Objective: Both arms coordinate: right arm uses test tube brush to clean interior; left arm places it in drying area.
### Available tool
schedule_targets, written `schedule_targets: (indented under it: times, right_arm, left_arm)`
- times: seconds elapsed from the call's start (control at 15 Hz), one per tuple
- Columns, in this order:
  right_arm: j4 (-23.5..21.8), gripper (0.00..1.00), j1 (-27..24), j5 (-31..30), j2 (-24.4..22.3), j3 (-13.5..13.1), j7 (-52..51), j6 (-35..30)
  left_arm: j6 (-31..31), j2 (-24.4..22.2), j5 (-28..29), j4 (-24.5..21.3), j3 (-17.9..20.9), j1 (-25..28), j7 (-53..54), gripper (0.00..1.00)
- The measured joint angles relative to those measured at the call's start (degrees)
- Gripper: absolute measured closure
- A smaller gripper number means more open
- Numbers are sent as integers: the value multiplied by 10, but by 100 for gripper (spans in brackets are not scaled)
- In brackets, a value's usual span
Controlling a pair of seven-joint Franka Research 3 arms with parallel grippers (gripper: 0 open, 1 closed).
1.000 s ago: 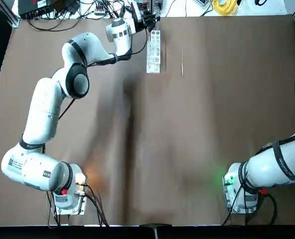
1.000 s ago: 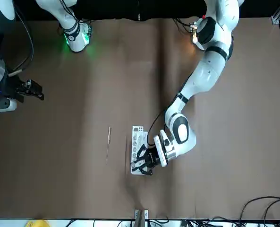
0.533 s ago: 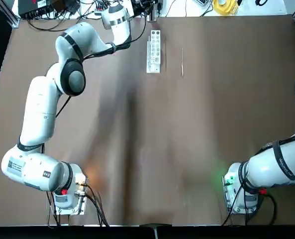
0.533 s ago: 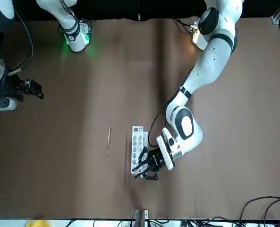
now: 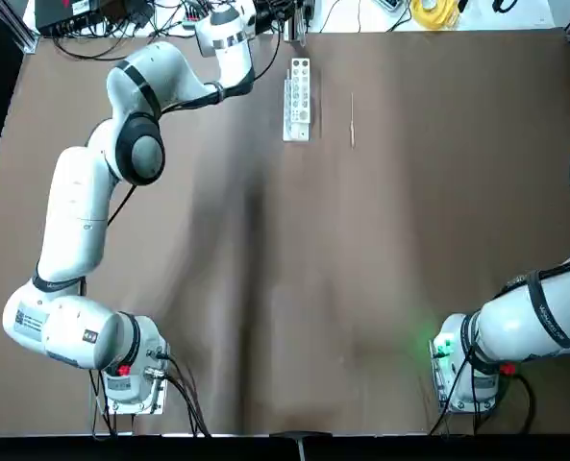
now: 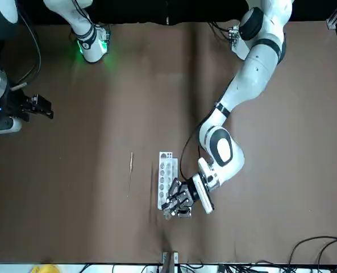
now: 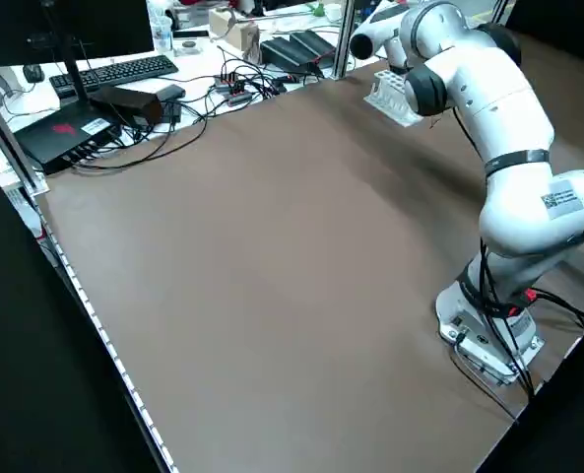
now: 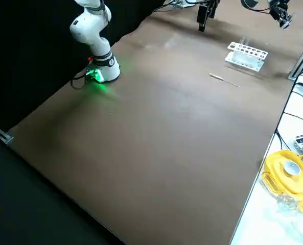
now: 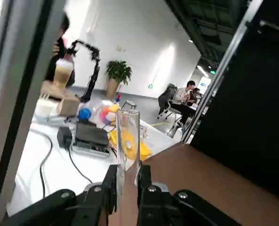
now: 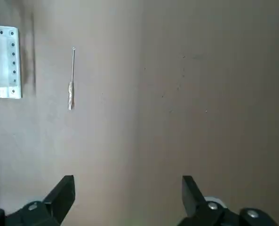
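Brown table: brush lies untouched upper centre, beside rack. Left gripper pinches a glass tube; right gripper, wide open and empty, should descend squarely over the brush.

My left arm wears smooth, glossy white shells that look like plastic, with matt black caps at the joints. My left pincer has matt black fingers, plastic by the look, closed on a clear, shiny tube that looks like glass. My right arm has the same glossy white casing, with matt black bands and cable over it; my right pincer shows dull black fingers set wide apart. The table is covered in a matt brown sheet, smooth, with faint creases. The rack looks like matt white plastic. The brush is a thin pale wire with a fuzzy end.
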Motion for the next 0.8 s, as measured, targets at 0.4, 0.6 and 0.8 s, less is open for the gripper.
schedule_targets:
  times: [0.4,0.6,0.8]
  right_arm:
    - [0,0,1,0,0,3,0,6]
    - [0,0,2,0,0,4,0,6]
    - [-1,0,6,0,0,5,0,5]
  left_arm:
    - [2,-30,19,-30,21,11,-417,76]
    - [-17,-42,33,-61,22,21,-609,76]
    - [-89,-43,46,-80,23,29,-782,76]
